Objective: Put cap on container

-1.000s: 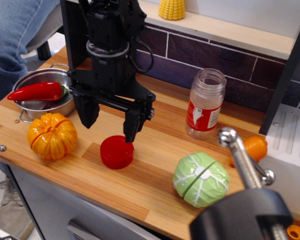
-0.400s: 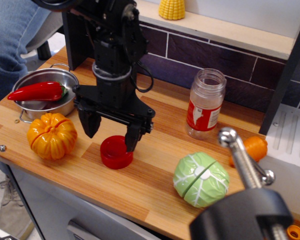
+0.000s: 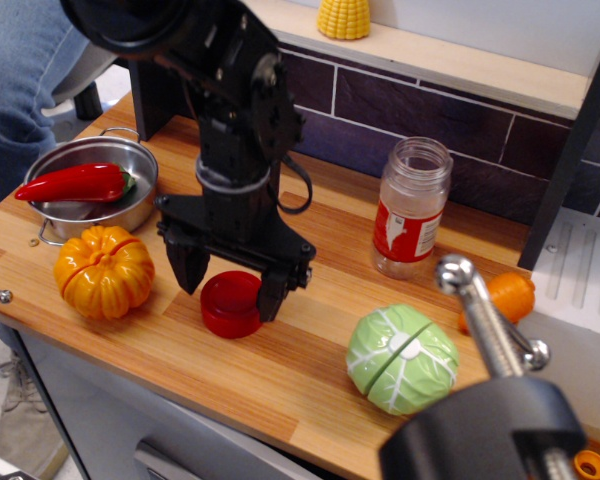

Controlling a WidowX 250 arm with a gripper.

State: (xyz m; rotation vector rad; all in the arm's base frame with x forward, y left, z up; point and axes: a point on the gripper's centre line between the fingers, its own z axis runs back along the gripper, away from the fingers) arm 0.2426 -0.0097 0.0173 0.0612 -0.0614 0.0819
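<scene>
My gripper (image 3: 232, 282) stands spread wide over the wooden counter (image 3: 280, 370), gripping nothing. The red cap (image 3: 230, 303) lies flat between my two fingers, one on either side of it. The open container (image 3: 411, 207) stands upright well off to my right, farther back.

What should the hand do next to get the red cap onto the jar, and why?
Probably close on the cap. The hand is open and low over the wooden counter, with one finger left of the red cap and the other on its right, so the cap sits between them. The jar stands upright and uncapped to the right, so lifting comes only after a firm grip.
</scene>
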